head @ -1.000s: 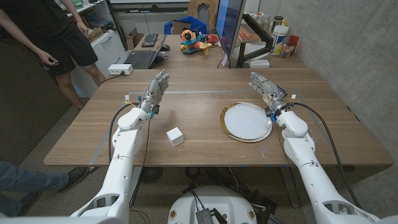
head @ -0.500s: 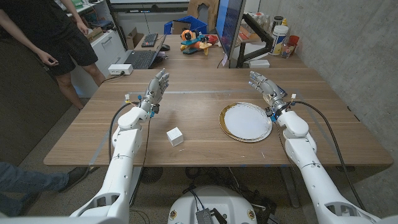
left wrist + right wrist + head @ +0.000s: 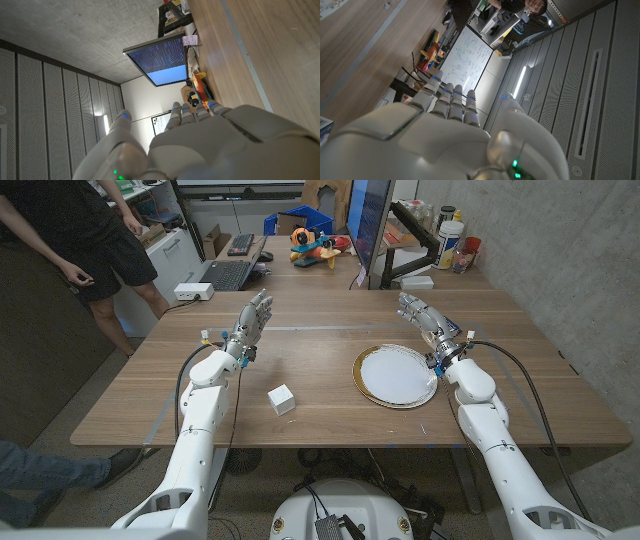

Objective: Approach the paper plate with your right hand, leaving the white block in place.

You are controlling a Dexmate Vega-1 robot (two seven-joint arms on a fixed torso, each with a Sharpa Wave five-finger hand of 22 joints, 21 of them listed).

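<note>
A round white paper plate with a gold rim lies on the wooden table, right of the middle. My right hand is raised just beyond the plate's far right rim, fingers stretched out and apart, holding nothing. The palm of that hand shows in the right wrist view. A small white block stands on the table left of the plate, untouched. My left hand is up at the far left, well behind the block, fingers straight and empty. Its palm shows in the left wrist view.
A person stands at the table's far left corner. A laptop and white box sit at the far left, a monitor, toys and bottles at the back. A concrete wall runs along the right.
My right hand has edged slightly towards the left and far side, near the plate's far rim. The left hand, block and plate have not moved.
</note>
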